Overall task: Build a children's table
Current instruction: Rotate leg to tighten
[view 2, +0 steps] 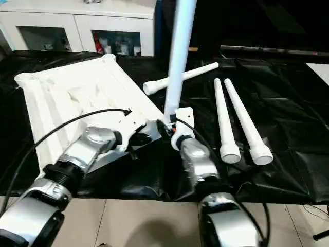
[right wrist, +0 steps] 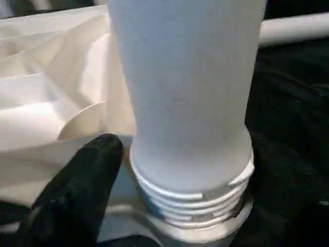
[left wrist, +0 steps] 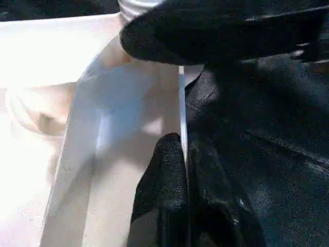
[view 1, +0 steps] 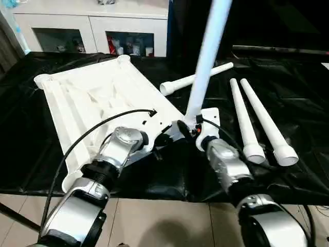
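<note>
From the head, the white ribbed table top (view 1: 97,98) is lying underside up on the bench's glossy black sheet (view 1: 288,103); one smooth tapered leg (view 1: 205,62) is standing in its near corner socket, three spare legs (view 1: 257,121) resting alongside. Left wrist: the left hand (left wrist: 182,180) is pinching the top's thin rim. Right wrist: the right hand (right wrist: 154,206) is flanking the leg's threaded end; I cannot tell whether it is gripping.
</note>
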